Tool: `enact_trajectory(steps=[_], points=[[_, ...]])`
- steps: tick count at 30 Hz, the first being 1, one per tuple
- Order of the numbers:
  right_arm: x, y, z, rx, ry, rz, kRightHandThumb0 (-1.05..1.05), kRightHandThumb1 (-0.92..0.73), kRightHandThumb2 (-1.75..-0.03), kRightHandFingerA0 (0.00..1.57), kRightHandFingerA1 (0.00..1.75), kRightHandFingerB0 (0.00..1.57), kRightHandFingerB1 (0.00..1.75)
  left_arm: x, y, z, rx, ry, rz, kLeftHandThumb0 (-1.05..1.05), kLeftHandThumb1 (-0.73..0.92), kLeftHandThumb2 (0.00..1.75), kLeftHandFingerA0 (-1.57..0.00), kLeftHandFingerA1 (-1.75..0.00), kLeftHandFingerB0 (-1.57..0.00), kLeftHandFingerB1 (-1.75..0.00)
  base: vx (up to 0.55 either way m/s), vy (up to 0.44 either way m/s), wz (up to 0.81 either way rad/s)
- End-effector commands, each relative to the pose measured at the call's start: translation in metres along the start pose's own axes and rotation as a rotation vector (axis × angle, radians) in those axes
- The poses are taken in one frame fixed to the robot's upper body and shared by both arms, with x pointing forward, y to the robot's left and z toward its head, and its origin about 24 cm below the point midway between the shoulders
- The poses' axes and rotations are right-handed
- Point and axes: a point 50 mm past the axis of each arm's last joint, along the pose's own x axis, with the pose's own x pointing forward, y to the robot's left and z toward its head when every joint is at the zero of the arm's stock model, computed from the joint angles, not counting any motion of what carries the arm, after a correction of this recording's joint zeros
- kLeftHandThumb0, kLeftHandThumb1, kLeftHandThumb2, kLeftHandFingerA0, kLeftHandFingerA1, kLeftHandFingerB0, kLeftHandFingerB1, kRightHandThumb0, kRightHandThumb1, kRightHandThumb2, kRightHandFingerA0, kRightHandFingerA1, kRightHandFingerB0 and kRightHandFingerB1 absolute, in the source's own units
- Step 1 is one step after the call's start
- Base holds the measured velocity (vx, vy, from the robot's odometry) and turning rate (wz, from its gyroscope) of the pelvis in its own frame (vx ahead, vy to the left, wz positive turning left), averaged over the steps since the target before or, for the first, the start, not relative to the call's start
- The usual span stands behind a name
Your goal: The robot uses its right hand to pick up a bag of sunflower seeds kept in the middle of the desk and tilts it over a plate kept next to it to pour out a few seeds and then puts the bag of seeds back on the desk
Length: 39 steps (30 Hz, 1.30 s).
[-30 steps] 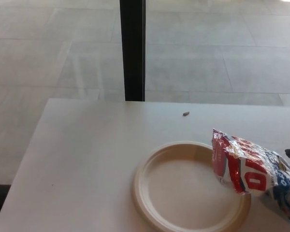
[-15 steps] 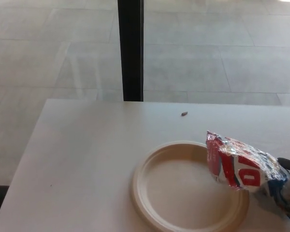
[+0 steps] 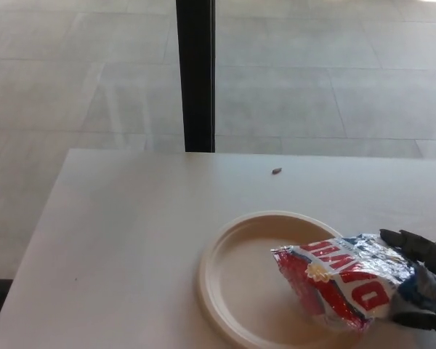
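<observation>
- Where the desk (image 3: 116, 240) meets the frame's lower right, the right hand (image 3: 421, 283) enters; its black fingers (image 3: 410, 245) are wrapped around the rear end of the sunflower seed bag (image 3: 341, 280).
- Bag orientation: tilted on its side, red-and-white printed face up, open end pointing left over the plate (image 3: 236, 240).
- Plate: cream, round, resting on the desk beneath the bag.
- One small dark seed (image 3: 277, 171) lies farther back on the desk.
- Beyond the desk: tiled floor (image 3: 312, 80) and a black vertical post (image 3: 195, 73).
</observation>
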Motion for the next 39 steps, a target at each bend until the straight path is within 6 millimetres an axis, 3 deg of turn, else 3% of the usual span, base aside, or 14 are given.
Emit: enact_trajectory(steps=[1,5,6,7,8,12,14,15,16,23,24,30,38,39], points=[[0.002,0.002,0.005,-0.031,0.002,-0.148,-0.79,-0.57,-0.57,0.15,0.73,0.0,0.22,-0.001,0.006,0.004,-0.008,-0.031,0.015,-0.77,0.58,0.99,-0.42,-0.61,-0.32,-0.49,0.0,0.0,0.0],[0.003,0.006,0.007,-0.1,-0.002,-0.282,-0.62,-0.58,-0.58,0.51,0.69,0.06,0.28,-0.002,0.006,0.004,0.003,-0.038,0.022,-0.77,0.77,0.63,-0.45,-0.51,-0.42,-0.36,0.0,0.0,0.0],[0.003,0.007,0.007,-0.135,0.002,-0.298,-0.58,-0.58,-0.58,0.63,0.7,0.07,0.3,-0.002,0.006,0.004,0.003,-0.04,0.021,-0.77,0.59,0.99,-0.4,-0.6,-0.34,-0.5,0.0,0.0,0.0],[0.003,0.009,0.007,-0.157,0.002,-0.311,-0.33,-0.45,-0.97,0.76,0.83,0.0,0.51,-0.002,0.006,0.004,0.012,-0.043,0.018,-0.79,0.77,0.64,-0.43,-0.52,-0.4,-0.36,0.0,0.0,0.0],[0.002,0.01,0.004,-0.167,0.002,-0.322,-0.36,-0.57,-0.58,0.93,1.04,0.16,0.33,-0.002,0.005,0.004,0.014,-0.044,0.013,-0.78,0.77,0.64,-0.44,-0.52,-0.41,-0.36,0.0,0.0,0.0],[0.003,0.012,-0.002,-0.22,0.044,-0.313,-0.35,-0.59,-0.58,0.94,1.11,0.16,0.33,-0.001,0.003,0.004,-0.025,-0.042,0.01,-0.77,0.76,0.63,-0.44,-0.52,-0.41,-0.36,0.0,0.0,0.0],[-0.001,0.014,-0.009,-0.282,0.034,-0.304,-0.22,-0.77,-0.66,0.8,1.63,0.44,0.37,-0.001,0.004,0.004,-0.024,-0.044,0.008,-0.74,0.76,0.63,-0.43,-0.52,-0.41,-0.37,0.0,0.0,0.0],[-0.002,0.014,-0.01,-0.298,0.027,-0.304,-0.18,-0.79,-0.67,0.87,1.7,0.55,0.43,-0.001,0.004,0.004,-0.019,-0.042,0.005,-0.76,0.61,1.0,-0.41,-0.6,-0.34,-0.5,0.0,0.0,0.0],[-0.003,0.014,-0.011,-0.309,0.019,-0.306,-0.21,-0.79,-0.76,0.82,1.72,0.64,0.5,-0.001,0.004,0.004,-0.019,-0.041,0.006,-0.74,0.76,0.63,-0.44,-0.51,-0.4,-0.37,0.0,0.0,0.0],[-0.009,0.009,-0.021,-0.346,-0.011,-0.308,-0.17,-0.6,-1.15,0.92,1.52,0.99,1.04,-0.001,0.003,0.003,-0.033,-0.04,0.007,-0.73,0.6,1.0,-0.4,-0.6,-0.34,-0.51,0.0,0.0,0.0],[-0.01,0.009,-0.025,-0.322,0.0,-0.311,-0.18,-0.59,-1.15,0.94,1.51,0.98,1.11,-0.001,0.003,0.002,-0.026,-0.035,0.009,-0.74,0.76,0.63,-0.45,-0.51,-0.41,-0.37,0.0,0.0,0.0],[-0.011,0.011,-0.032,-0.302,0.009,-0.318,-0.22,-0.65,-0.97,0.87,1.7,0.77,1.43,-0.003,0.005,0.0,-0.021,-0.034,0.007,-0.74,0.77,0.63,-0.44,-0.5,-0.39,-0.37,0.0,0.0,0.0],[-0.012,0.006,-0.032,-0.262,-0.016,-0.408,-0.17,-0.6,-1.08,0.88,1.75,0.77,1.45,-0.003,0.005,-0.001,0.006,-0.038,0.007,-0.75,0.77,0.63,-0.43,-0.51,-0.39,-0.36,0.0,0.0,0.0],[-0.012,0.004,-0.03,-0.259,-0.026,-0.425,-0.27,-0.54,-1.13,1.17,1.38,0.94,1.21,-0.003,0.005,-0.001,0.006,-0.038,0.006,-0.75,0.77,0.63,-0.42,-0.51,-0.39,-0.37,0.0,0.0,0.0]])
